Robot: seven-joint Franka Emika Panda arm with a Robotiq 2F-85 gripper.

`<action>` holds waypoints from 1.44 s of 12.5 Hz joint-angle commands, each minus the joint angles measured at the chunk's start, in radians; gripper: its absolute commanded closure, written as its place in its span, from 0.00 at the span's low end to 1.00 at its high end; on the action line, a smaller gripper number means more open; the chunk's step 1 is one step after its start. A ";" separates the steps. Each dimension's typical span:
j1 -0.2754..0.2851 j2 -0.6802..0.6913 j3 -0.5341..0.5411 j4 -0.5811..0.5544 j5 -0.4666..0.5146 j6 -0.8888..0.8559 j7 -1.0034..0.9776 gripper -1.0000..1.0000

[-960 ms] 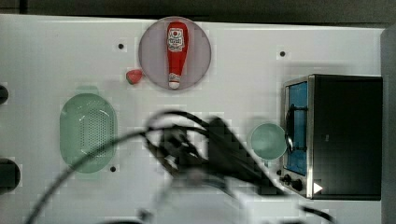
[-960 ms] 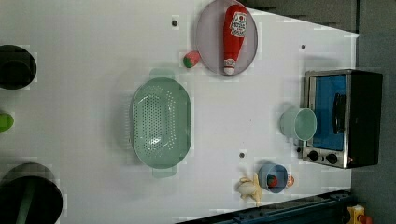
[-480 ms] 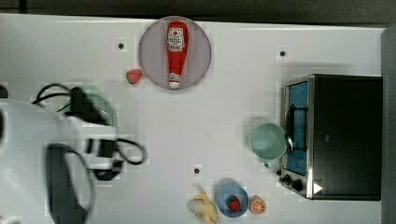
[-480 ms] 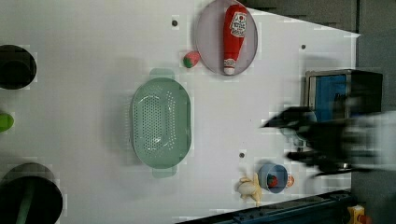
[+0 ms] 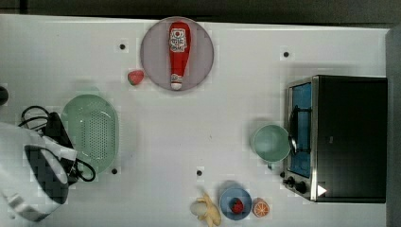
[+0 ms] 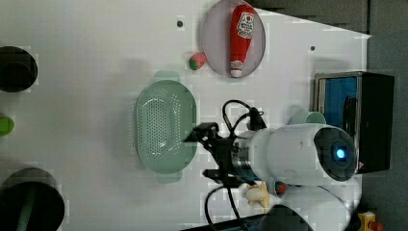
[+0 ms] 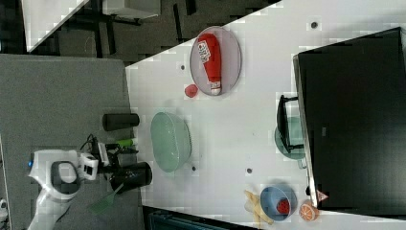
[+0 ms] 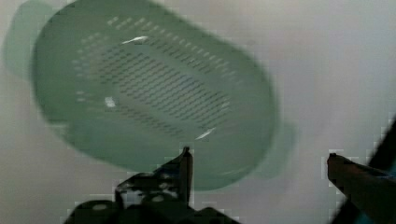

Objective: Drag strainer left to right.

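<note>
The pale mint-green oval strainer rests on the white table at the top view's left, also seen in the left view and the right view. My gripper hangs open beside the strainer's long rim, above the table. In the wrist view the strainer lies just ahead of the open gripper; one finger is over the near rim, the other is beyond a handle. In the top view the gripper overlaps the strainer's left edge. Nothing is held.
A teal cup stands in front of a black toaster oven. A grey plate carries a ketchup bottle, with a strawberry beside it. A blue bowl, a banana and an orange sit at the front. Black cylinders flank the table edge.
The arm has swung from the table's middle to the strainer's side. The strainer has not moved.
</note>
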 commanded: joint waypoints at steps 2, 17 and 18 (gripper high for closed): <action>-0.050 0.127 -0.043 -0.099 -0.001 0.278 0.200 0.00; 0.092 0.364 -0.282 -0.146 -0.006 0.650 0.200 0.00; 0.091 0.360 -0.297 -0.151 -0.007 0.649 0.198 0.00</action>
